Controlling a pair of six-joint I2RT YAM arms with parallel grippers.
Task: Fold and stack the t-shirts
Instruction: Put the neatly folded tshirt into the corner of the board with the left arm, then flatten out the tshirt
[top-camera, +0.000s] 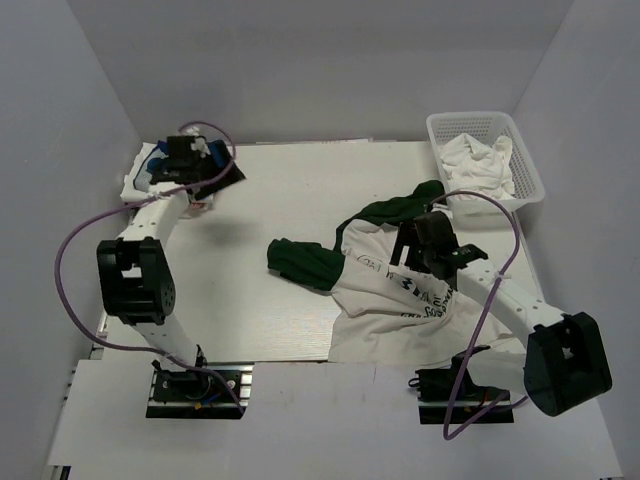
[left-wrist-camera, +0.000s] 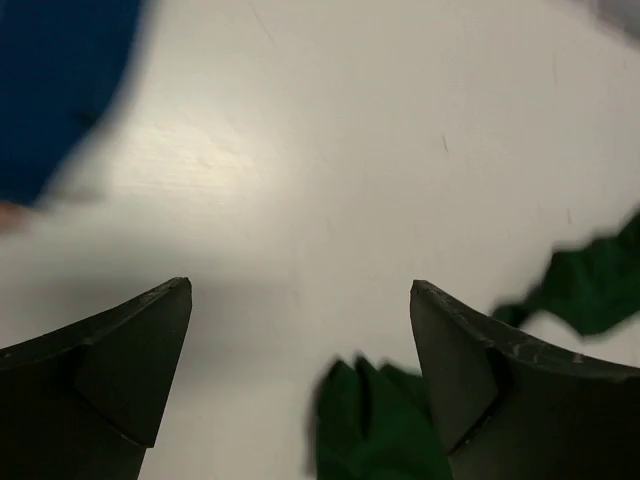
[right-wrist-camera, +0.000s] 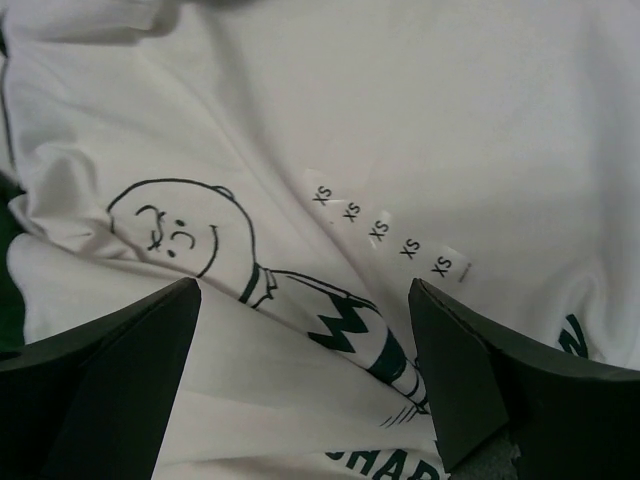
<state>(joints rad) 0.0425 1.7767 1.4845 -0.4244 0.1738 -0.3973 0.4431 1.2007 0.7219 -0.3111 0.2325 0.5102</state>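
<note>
1. The right gripper (right-wrist-camera: 305, 290) has its fingers apart and is clamped on nothing. It hangs close over the white t-shirt (right-wrist-camera: 400, 100), above its cartoon print and a strip of XS stickers (right-wrist-camera: 385, 232).
2. The white t-shirt lies crumpled toward the near right corner of the table (top-camera: 290, 200), with its green sleeves toward the middle.
3. The left gripper (left-wrist-camera: 300, 290) has its fingers apart with nothing between them. It is over bare table by the far left corner, near the blue-printed t-shirt (left-wrist-camera: 50, 90).
4. The basket (top-camera: 528, 160) stands at the far right corner and holds white cloth (top-camera: 478, 162).

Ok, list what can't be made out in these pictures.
- Top view: the left gripper covers most of the stack in the far left corner, so its shirts cannot be counted.
- Left wrist view: everything is blurred, and the blue cloth is cut off by the frame edge.
- Right wrist view: the lettering on the shirt runs off the bottom edge.
- Top view: the cloth in the basket is too crumpled to count.
</note>
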